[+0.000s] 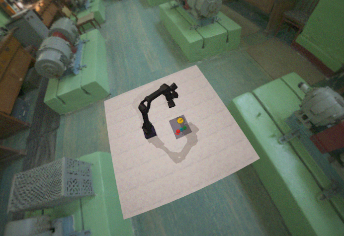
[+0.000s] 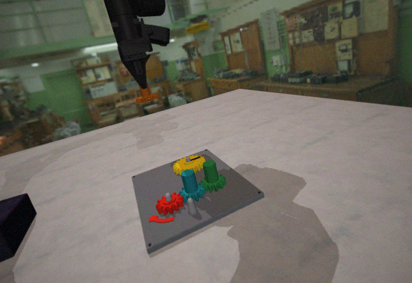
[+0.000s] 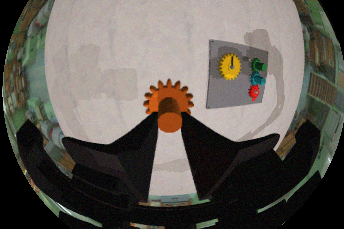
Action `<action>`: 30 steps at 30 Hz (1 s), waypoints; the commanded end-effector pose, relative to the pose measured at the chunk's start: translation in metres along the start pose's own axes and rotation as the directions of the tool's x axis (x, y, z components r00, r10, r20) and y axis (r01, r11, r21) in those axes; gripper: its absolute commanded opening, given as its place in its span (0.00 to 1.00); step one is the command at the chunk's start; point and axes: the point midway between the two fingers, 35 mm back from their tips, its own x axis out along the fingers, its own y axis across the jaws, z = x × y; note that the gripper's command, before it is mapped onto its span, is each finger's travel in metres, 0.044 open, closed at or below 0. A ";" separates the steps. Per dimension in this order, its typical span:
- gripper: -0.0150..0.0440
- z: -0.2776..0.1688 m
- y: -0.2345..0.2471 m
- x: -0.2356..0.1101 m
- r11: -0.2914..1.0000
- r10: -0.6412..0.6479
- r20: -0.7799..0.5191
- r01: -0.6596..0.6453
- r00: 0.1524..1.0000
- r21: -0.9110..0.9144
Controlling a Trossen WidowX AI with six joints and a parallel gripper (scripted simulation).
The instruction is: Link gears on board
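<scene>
Teal gear (image 1: 181, 129) (image 2: 192, 190) (image 3: 257, 80) and green gear (image 1: 184, 127) (image 2: 212, 181) (image 3: 258, 64) sitting on board (image 1: 174, 124) (image 2: 154, 233) (image 3: 216, 78); claw (image 1: 171, 106) (image 2: 144, 87) (image 3: 168, 116) pinching orange gear (image 2: 146, 98) (image 3: 169, 90), nearly closed; final link apparently remaining.

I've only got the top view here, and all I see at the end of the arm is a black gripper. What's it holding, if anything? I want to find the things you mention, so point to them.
Observer: The gripper (image 1: 171, 104) (image 2: 144, 86) (image 3: 168, 116) is shut on the upright stem of an orange gear (image 2: 146, 99) (image 3: 169, 88); the exterior and wrist views both show it.

Operator: Which way up is it, and is it touching the table?

Observer: Stem up, toothed wheel down. In the exterior view it hangs in the air, off the table.

Operator: From above, the teal gear (image 1: 181, 129) (image 2: 193, 195) (image 3: 257, 78) and green gear (image 1: 184, 127) (image 2: 214, 185) (image 3: 256, 64) are just small spots to me. Anything sticking up from them?

Observer: Yes, the exterior view shows a tall, thick stem standing upright on each.
</scene>
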 end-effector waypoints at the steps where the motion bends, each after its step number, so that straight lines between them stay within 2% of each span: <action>1: 0.25 0.004 -0.008 0.007 1.000 -0.004 -0.013 0.004 1.000 -0.001; 30: 0.25 0.036 -0.074 0.034 1.000 -0.018 -0.017 0.018 1.000 0.025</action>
